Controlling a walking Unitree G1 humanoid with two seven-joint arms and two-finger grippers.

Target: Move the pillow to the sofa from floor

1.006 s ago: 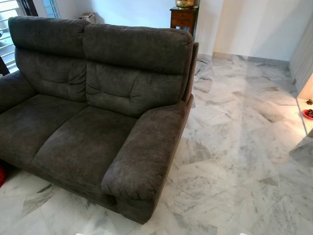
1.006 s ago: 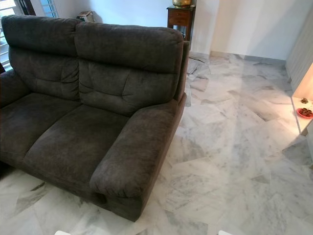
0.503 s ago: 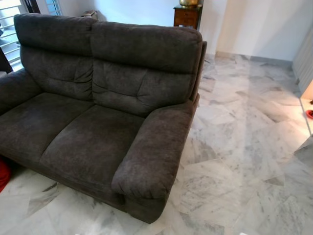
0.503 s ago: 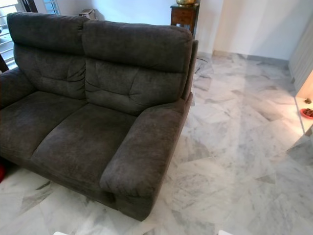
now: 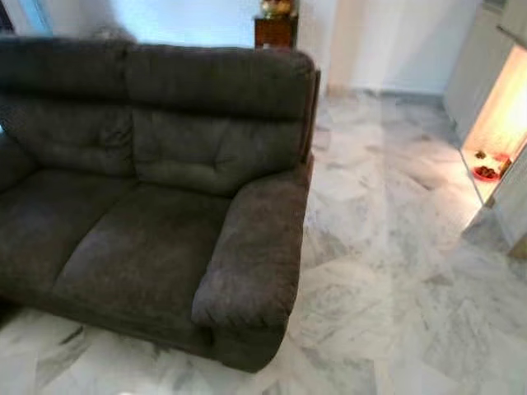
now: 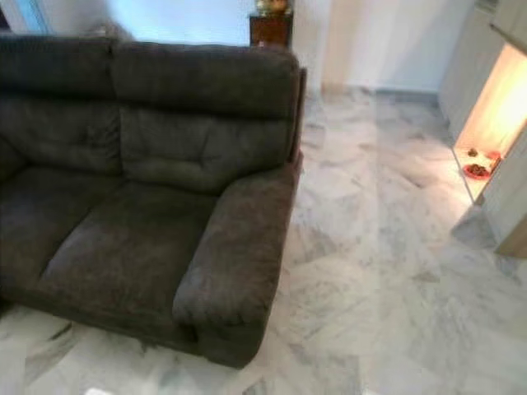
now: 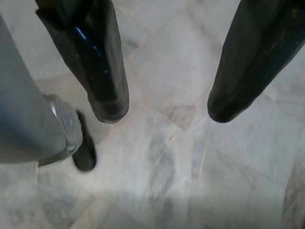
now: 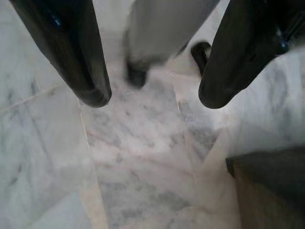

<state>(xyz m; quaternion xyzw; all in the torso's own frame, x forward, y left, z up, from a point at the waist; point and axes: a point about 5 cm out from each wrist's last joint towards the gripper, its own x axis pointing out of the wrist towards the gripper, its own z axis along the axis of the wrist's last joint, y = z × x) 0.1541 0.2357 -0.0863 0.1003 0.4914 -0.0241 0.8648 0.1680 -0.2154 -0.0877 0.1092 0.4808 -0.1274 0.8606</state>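
A dark grey two-seat sofa [image 5: 148,247] takes up the left half of the eye views, its right armrest [image 5: 255,255] nearest me. Both seats are bare. White marble floor [image 5: 387,271] lies to its right. In the left wrist view my left gripper [image 7: 164,112] hangs open over the marble, nothing between its black fingers [image 7: 107,90]. My right gripper [image 8: 155,100] is also open above the floor, its fingers [image 8: 86,71] wide apart and empty.
A wooden cabinet [image 5: 274,31] stands behind the sofa's right corner. A lit niche [image 5: 494,132] at the right holds a red dish [image 5: 487,173]. My own silver leg [image 7: 33,124] and black foot [image 7: 86,152] show by the left gripper. A dark edge [image 8: 271,186] lies near the right gripper.
The whole picture has shifted and blurred as the camera turned right. The sofa sits further left, the lit niche shows more, and the red patch at the left edge has left the frame.
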